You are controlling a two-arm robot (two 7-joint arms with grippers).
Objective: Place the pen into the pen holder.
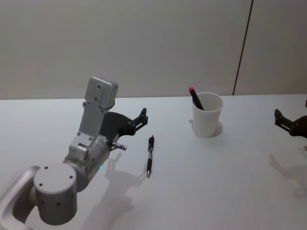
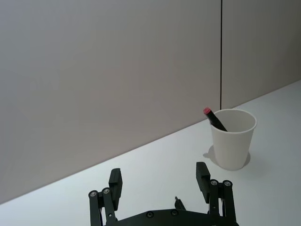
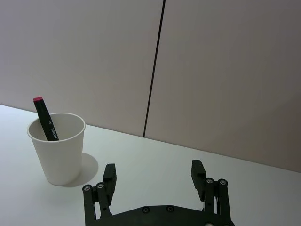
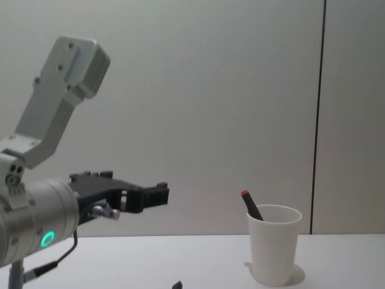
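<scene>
Black red-tipped pen (image 1: pixel 195 99) sits in our white paper cup (image 1: pixel 207 122), leaning on the rim since it's taller; left pincer (image 1: pixel 143 117) gapes empty near a second black pen (image 1: pixel 150 155) on the counter (image 1: pixel 216 182), right pincer (image 1: pixel 280 120) open, parked

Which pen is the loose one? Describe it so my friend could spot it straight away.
Start at the white cup on the table. To its left and nearer the robot, just right of the left claw, a slim black pen lies flat on the table. The other one, a red-tipped marker, stands inside the cup.
</scene>
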